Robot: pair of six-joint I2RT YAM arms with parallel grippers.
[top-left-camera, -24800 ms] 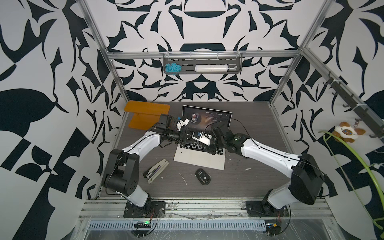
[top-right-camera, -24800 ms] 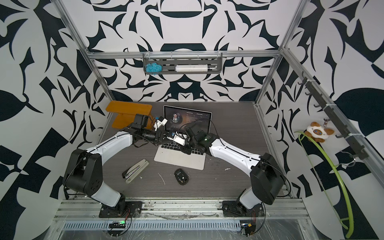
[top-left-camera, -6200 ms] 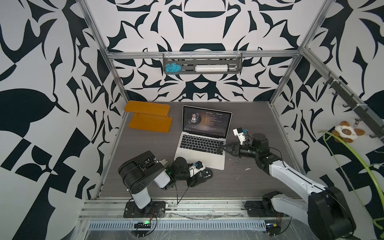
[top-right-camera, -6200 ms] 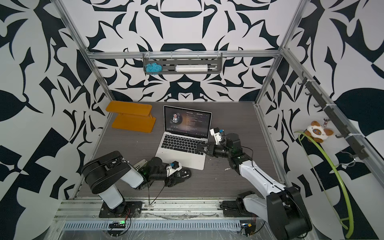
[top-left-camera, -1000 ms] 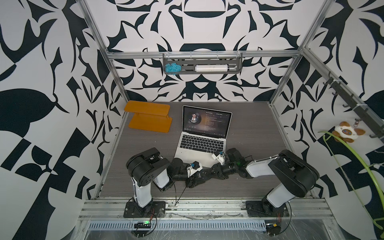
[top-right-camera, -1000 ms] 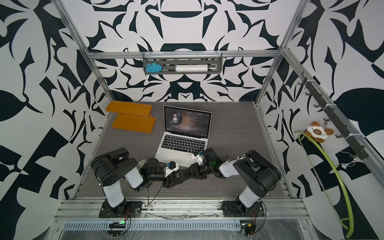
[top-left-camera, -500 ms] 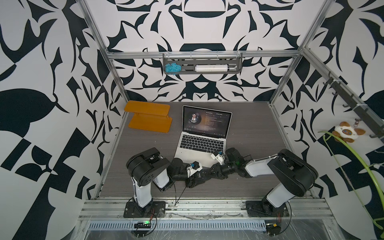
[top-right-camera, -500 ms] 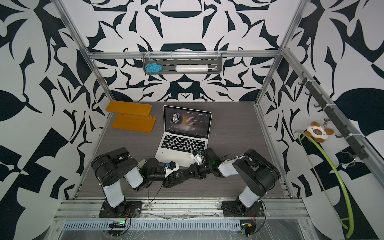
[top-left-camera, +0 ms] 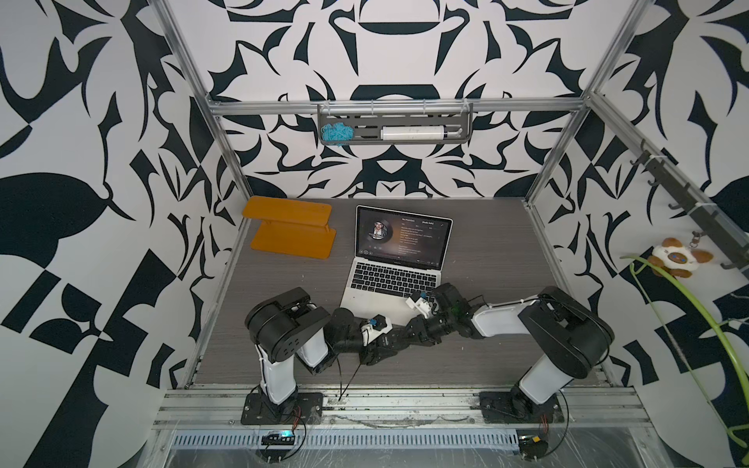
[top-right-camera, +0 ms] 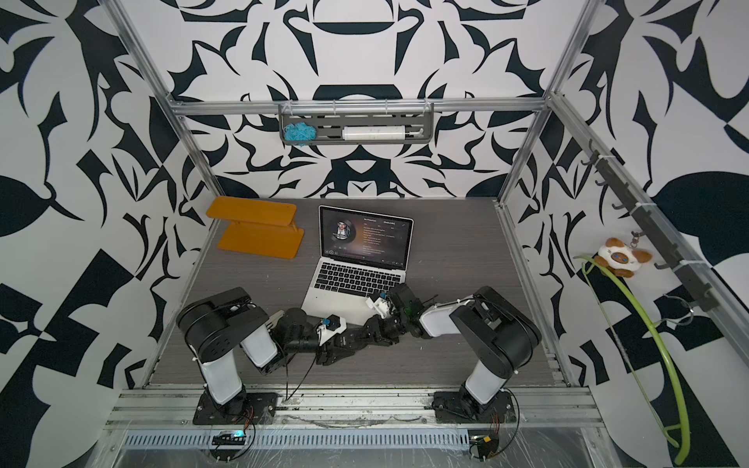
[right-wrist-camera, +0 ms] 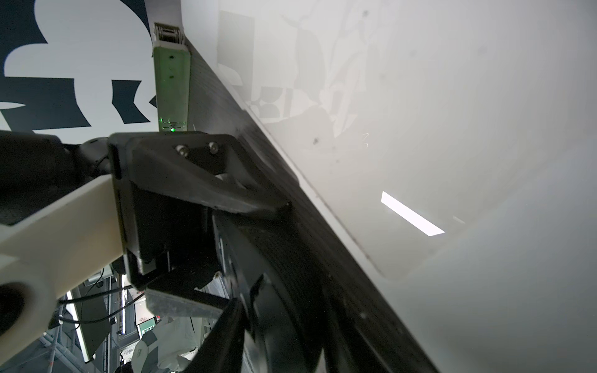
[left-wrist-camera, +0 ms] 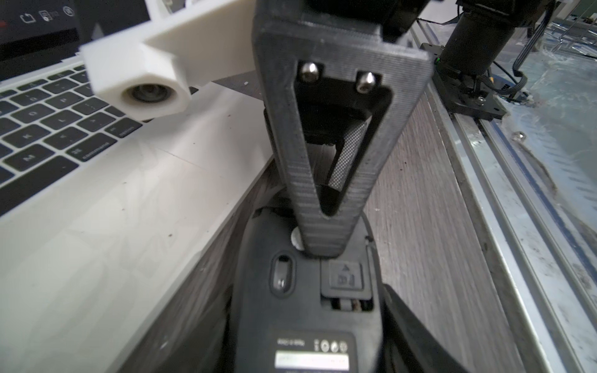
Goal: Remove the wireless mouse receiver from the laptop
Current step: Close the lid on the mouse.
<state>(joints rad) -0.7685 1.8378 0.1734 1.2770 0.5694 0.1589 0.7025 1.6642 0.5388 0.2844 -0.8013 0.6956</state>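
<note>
The silver laptop (top-left-camera: 395,279) (top-right-camera: 356,275) stands open mid-table, and its palm rest fills much of the left wrist view (left-wrist-camera: 97,226). Just in front of it, my left gripper (top-left-camera: 387,351) (left-wrist-camera: 307,326) is shut on the black mouse (left-wrist-camera: 300,290), which is turned underside up. My right gripper (top-left-camera: 403,339) (top-right-camera: 367,330) meets it head-on. One of its fingers (left-wrist-camera: 323,239) rests its tip on the mouse's underside, beside the battery hatch, and the other finger is behind it. Its jaws are partly open. I cannot make out the wireless mouse receiver in any view.
An orange stand (top-left-camera: 289,233) sits at the back left of the table. The metal front rail (top-left-camera: 364,401) and both arm bases lie close in front of the grippers. A wall rack (top-left-camera: 395,129) holds a white tube. A plush toy (top-left-camera: 675,259) hangs outside to the right.
Both grippers have moved slightly over the last second. Six seconds ago my right gripper was at the laptop's right edge; it is now at the mouse held by the left gripper.
</note>
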